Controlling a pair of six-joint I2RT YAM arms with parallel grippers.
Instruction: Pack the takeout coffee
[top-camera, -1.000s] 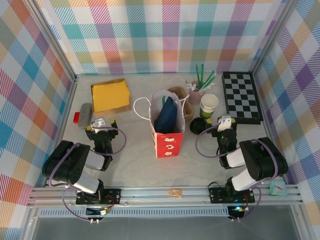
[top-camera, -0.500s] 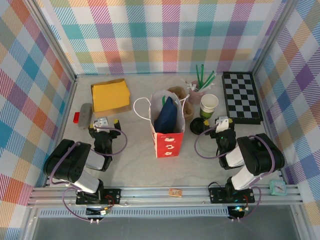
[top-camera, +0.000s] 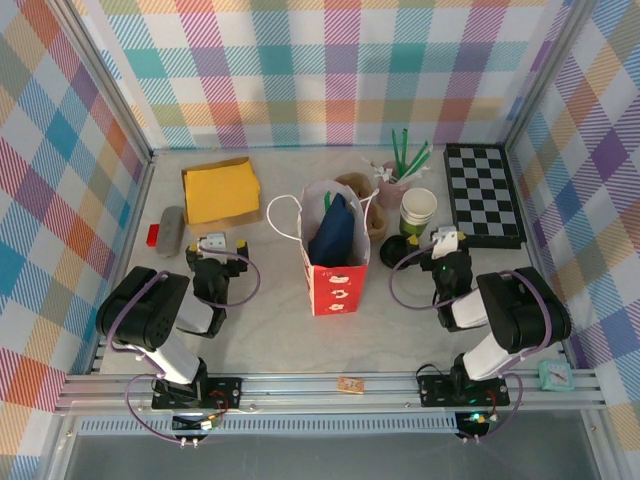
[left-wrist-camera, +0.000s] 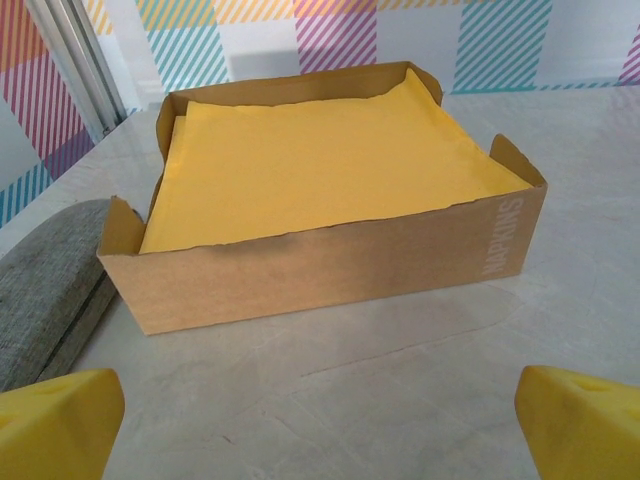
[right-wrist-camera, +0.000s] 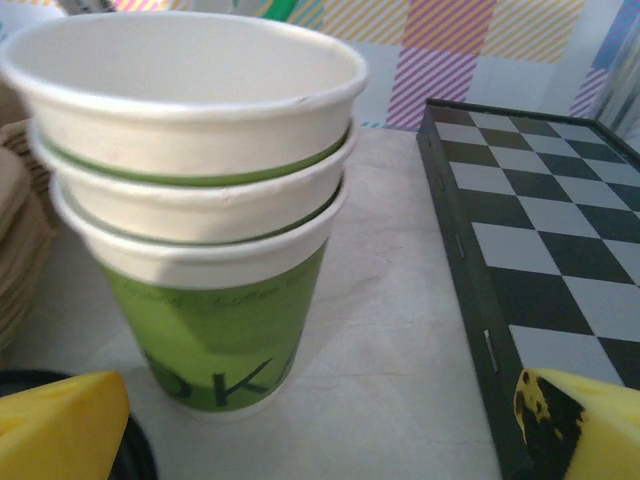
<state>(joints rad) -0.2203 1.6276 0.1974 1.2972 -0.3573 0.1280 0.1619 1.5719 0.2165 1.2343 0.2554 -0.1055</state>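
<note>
While the left pincer (left-wrist-camera: 320, 420) gapes wide and empty, bare grey worktop (left-wrist-camera: 400, 350) separates it from the brown cardboard box (left-wrist-camera: 330, 265) of yellow paper napkins (left-wrist-camera: 320, 160) at 12 o'clock. Equally open, the right pincer (right-wrist-camera: 320, 430) faces three stacked green-and-cream paper cups (right-wrist-camera: 215, 230), topmost empty, checkered black board (right-wrist-camera: 540, 230) at 2 o'clock. A loose black cup lid lies flat at its 9 o'clock

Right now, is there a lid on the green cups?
No, the stacked green cups are open on top, showing the bare cream inside.
</note>
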